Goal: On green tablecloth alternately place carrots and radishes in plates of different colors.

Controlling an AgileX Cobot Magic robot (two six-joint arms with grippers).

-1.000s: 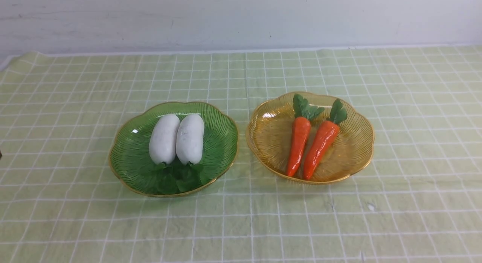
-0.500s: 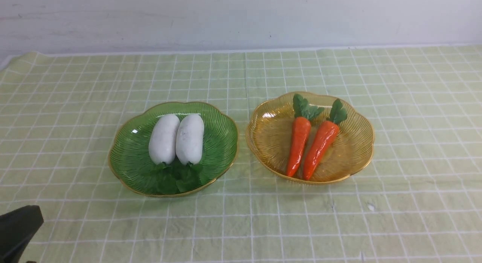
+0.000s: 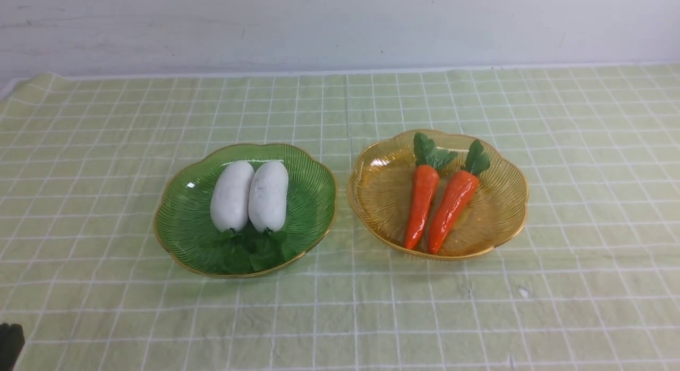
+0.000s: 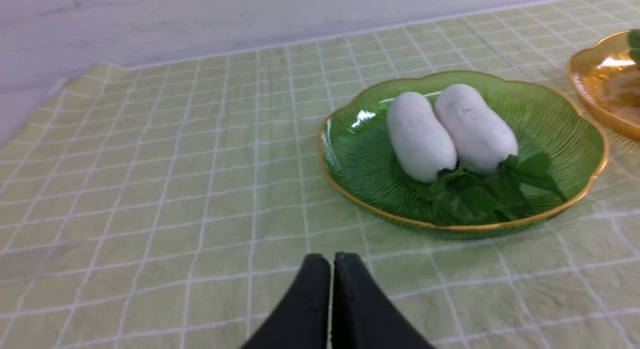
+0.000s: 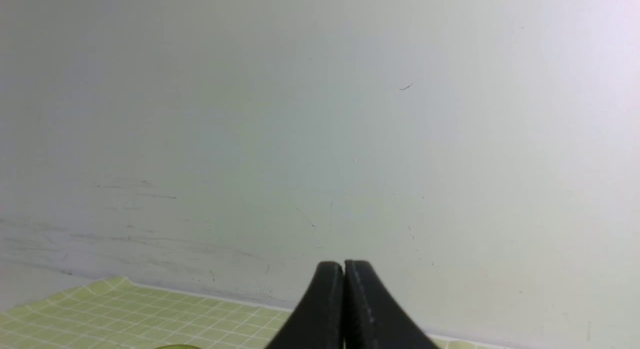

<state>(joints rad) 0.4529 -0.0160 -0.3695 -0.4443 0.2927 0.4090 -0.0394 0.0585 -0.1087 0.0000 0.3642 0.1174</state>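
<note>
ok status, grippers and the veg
Left gripper shut, empty. Right gripper shut, empty. Radishes in green plate, carrots in amber plate. Nothing in the way.

Ahead of me a pale grey-white wall (image 3: pixel 340 28) runs across the far side, scuffed with faint dark streaks and small specks. My right wrist camera sees almost nothing but that wall (image 5: pixel 320 129), marked low down.
</note>
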